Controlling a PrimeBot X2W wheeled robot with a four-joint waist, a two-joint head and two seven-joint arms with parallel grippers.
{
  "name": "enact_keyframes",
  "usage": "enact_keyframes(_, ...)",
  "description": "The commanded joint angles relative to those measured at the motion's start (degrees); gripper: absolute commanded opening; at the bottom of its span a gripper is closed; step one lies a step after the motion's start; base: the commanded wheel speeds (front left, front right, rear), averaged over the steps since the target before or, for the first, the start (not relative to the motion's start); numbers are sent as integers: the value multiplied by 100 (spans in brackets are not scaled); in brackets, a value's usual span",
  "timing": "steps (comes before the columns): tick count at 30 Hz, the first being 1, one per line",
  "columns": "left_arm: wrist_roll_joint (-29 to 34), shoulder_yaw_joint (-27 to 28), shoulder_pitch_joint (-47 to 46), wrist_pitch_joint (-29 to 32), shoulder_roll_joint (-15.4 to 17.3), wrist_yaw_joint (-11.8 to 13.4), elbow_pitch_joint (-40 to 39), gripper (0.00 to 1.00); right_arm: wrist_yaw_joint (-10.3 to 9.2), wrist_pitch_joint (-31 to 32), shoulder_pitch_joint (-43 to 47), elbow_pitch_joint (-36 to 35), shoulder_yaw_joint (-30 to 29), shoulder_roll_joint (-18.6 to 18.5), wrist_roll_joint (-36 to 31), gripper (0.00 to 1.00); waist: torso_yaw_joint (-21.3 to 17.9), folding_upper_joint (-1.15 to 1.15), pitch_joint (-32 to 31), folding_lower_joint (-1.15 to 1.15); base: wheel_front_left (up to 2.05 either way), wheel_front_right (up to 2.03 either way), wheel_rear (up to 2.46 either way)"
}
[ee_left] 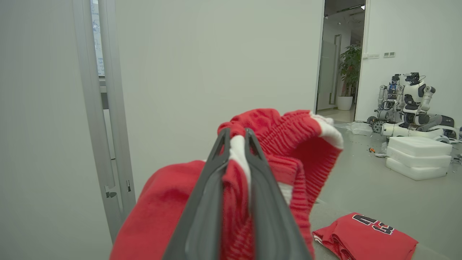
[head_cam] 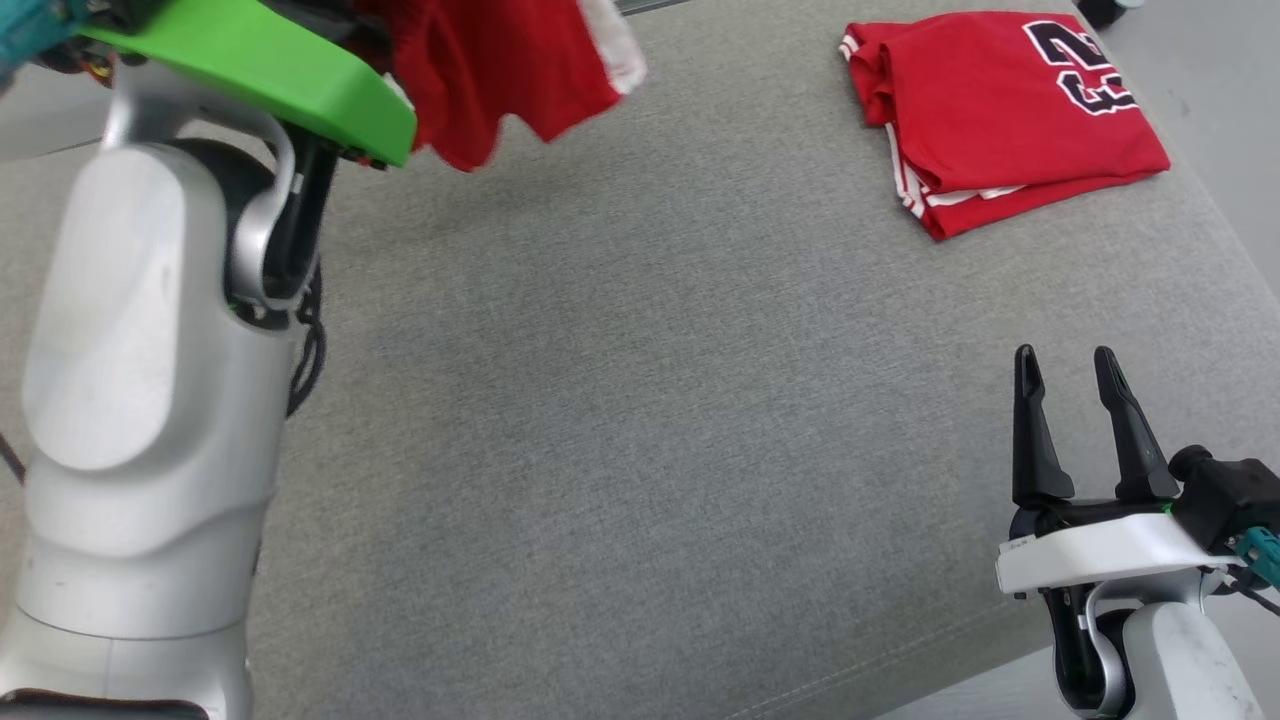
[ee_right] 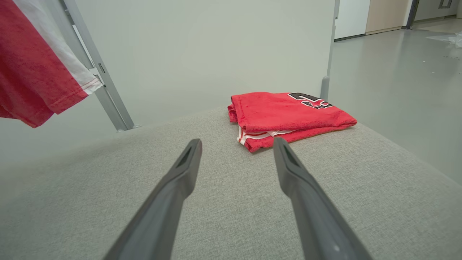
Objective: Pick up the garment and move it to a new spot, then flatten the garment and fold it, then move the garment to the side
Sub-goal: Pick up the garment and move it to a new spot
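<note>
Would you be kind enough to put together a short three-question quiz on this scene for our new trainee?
1. True or false: the left hand is shut on the red garment, holding it in the air.
2. Where does the folded jersey lie? A) on the grey cushion, at its far right; B) on the floor; C) draped over a metal frame.
3. Fill in the gap: the right hand is ____ and holds nothing.

Key: 1 true; 2 A; 3 open.
</note>
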Motion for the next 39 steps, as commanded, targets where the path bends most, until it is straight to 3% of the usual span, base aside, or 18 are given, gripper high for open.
enact_keyframes(1, -69, -69, 182, -34, -47, -5, 4, 0, -9, -17, 62, -2, -13, 3, 64, 100, -210, 0, -4, 0, 0, 0, 0)
enact_keyframes(5, -269, -167, 659, -166, -234, -9, 103, 0, -9, -17, 78, 7, -38, 5, 101, 100, -184, 0, 29, 0, 0, 0, 0)
enact_keyframes(15, -347, -480, 2308, -617, -254, 13, 909, 0, -9, -17, -11, 57, 49, 2, -17, 100, 223, 0, 24, 0, 0, 0, 0)
enact_keyframes(16, -337, -535, 2453, -662, -240, 3, 1001, 7, -10, -17, -12, 66, 46, 2, -32, 100, 279, 0, 10, 0, 0, 0, 0)
enact_keyframes(17, -309, -578, 2555, -710, -223, 1, 1056, 45, -9, -17, -11, 77, 57, 2, -36, 100, 315, 0, -2, 0, 0, 0, 0)
enact_keyframes(18, -298, -607, 2654, -764, -222, 2, 1124, 100, -9, -17, 2, 86, 57, 2, -61, 100, 372, 0, -21, 0, 0, 0, 0)
enact_keyframes(28, -222, -435, 2883, -1631, -192, 109, 1171, 100, -10, -17, 179, 87, 65, 1, -220, 100, 863, 0, -322, 0, 0, 0, 0)
enact_keyframes(39, 63, 347, 3490, -1826, 34, 315, 483, 100, -10, -17, 313, 93, 90, 1, -343, 100, 1361, 0, -659, 0, 0, 0, 0)
